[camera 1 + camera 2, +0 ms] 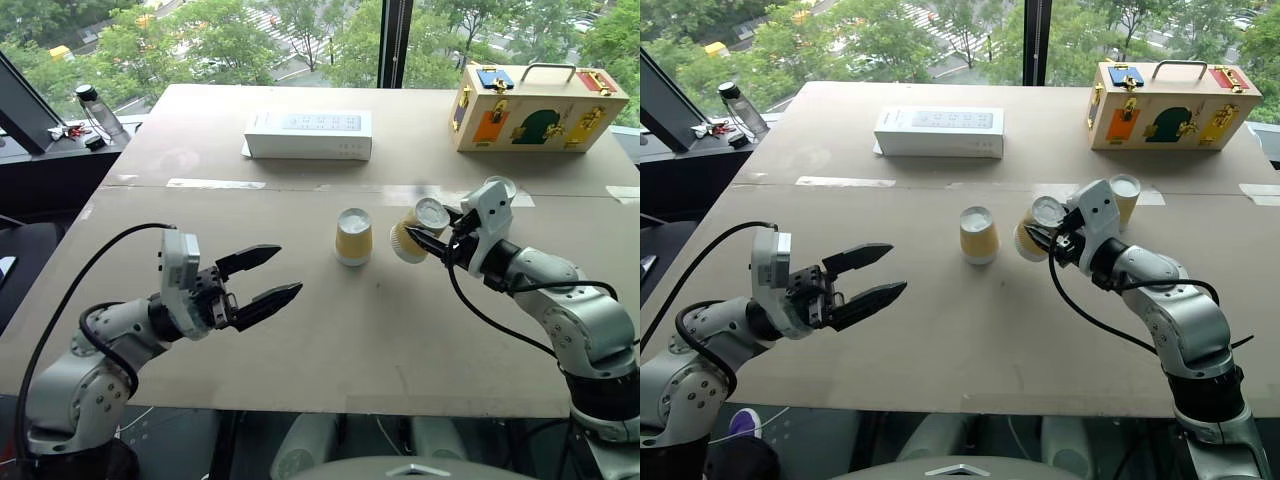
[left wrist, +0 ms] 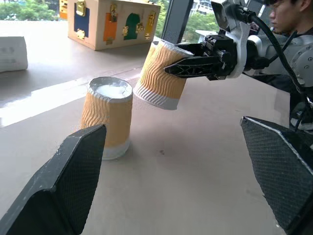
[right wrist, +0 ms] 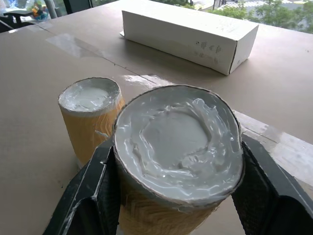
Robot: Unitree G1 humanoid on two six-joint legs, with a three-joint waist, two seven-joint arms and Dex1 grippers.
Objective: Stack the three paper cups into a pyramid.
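While the left gripper (image 1: 268,277) waits wide open and empty, the right gripper (image 1: 424,242) clamps a tilted cup (image 1: 412,233) just right of the standing cup (image 1: 353,236).

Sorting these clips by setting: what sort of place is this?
Probably an upper-floor lab or office: a brown table by big windows over treetops and a street, with a wooden latch-board box.

Paper cups (image 2: 108,117): ribbed matt sides; table (image 1: 400,340): matt cardboard.
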